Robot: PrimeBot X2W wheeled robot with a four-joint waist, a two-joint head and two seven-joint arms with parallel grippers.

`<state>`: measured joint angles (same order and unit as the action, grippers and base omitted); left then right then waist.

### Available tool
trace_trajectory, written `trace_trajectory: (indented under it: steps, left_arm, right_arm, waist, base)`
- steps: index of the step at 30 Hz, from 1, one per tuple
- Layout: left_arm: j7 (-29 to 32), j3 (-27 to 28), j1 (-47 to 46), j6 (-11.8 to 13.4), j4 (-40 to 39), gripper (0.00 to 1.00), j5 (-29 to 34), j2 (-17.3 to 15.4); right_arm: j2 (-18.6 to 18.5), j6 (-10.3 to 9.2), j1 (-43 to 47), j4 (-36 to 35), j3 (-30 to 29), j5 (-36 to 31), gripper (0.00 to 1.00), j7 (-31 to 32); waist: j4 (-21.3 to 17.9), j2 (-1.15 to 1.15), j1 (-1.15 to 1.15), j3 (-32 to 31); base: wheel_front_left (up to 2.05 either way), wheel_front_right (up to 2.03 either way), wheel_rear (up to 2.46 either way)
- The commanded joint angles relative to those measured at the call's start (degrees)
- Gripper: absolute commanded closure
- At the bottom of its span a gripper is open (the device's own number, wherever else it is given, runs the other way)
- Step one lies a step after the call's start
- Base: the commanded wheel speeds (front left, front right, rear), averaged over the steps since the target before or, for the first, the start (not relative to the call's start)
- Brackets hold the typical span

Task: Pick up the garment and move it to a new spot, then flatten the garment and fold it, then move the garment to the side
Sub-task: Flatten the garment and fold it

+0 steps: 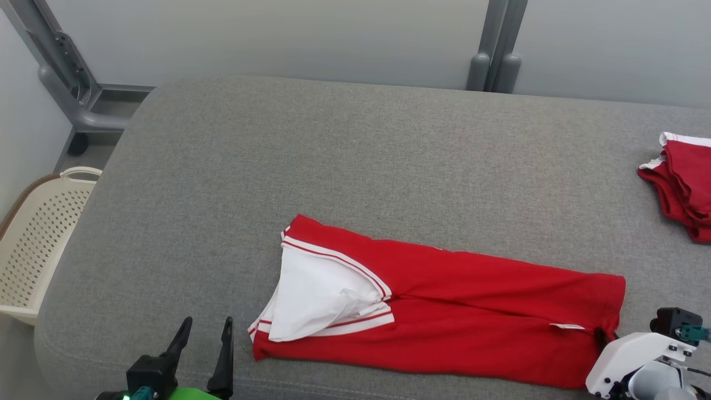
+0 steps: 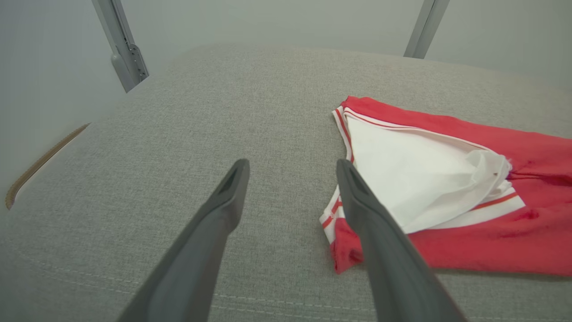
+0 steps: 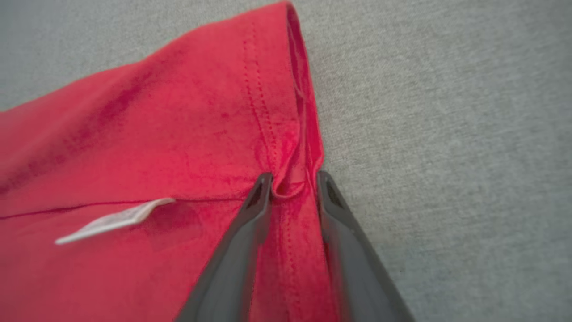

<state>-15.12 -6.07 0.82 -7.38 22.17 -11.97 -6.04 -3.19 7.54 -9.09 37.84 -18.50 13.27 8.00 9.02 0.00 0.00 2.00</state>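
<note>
Pinching red garment between right fingers

The head view looks down across the bench and the whole garment. The left wrist view faces low along the bench at the garment's white-lined end; the right wrist view sits close over its opposite hem.

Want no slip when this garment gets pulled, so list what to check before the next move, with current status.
1. Right gripper straddles garment hem: ok, fabric bunched between the fingers.
2. Its grip firm: cannot tell.
3. Left gripper open: ok.
4. Left gripper on the striped end: not ok, beside it.
5. Flatness of garment: not ok, white part rumpled.
6. Red pile out of the way: ok, far right.
</note>
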Motion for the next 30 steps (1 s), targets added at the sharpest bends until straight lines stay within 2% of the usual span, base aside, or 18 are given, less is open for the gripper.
trace_trajectory:
  steps: [1, 6, 12, 16, 25, 30]
  left_arm:
    - [0.01, -0.17, -0.27, -0.11, -0.18, 0.00, -0.49, -0.39]
    - [0.01, -0.30, 0.05, -0.11, -0.32, 0.00, -0.63, -0.57]
    - [0.01, -0.12, -0.55, -0.12, -0.30, 0.00, -0.79, -0.81]
    - [0.01, 0.11, -0.69, -0.12, -0.53, 0.00, -0.46, -0.92]
    - [0.01, -0.12, -0.75, -0.12, -0.73, 0.00, -0.37, -0.70]
    - [0.01, -0.39, -0.84, -0.12, -0.53, 0.00, -0.52, -0.83]
  right_arm:
    - [0.47, -0.13, 0.09, 1.88, -0.51, -1.02, 1.00, 1.06]
    - [-0.13, -0.25, -1.60, 1.22, -4.21, -3.90, 1.00, 0.77]
    - [0.05, -0.15, -4.50, -0.16, -16.13, -5.78, 1.00, 1.82]
    - [0.05, -0.12, -5.63, -2.63, -21.38, -7.50, 1.00, 3.84]
    - [0.10, -0.12, -4.54, -13.19, -29.42, -11.79, 1.00, 9.63]
    - [0.13, -0.12, -3.86, -20.53, -31.09, -12.80, 1.00, 14.30]
  waist:
    - [0.03, 0.00, 0.00, -0.19]
    - [-0.25, 0.00, 0.00, -0.27]
    - [-0.51, 0.00, 0.00, -0.16]
    - [-0.83, 0.00, 0.00, -0.16]
    - [-1.45, 0.00, 0.00, 0.03]
    - [-1.89, 0.00, 0.00, 0.06]
  base:
    - [0.00, 0.00, 0.00]
    - [0.00, 0.00, 0.00]
    - [0.00, 0.00, 0.00]
    - [0.00, 0.00, 0.00]
    - [0.00, 0.00, 0.00]
    - [0.00, 0.00, 0.00]
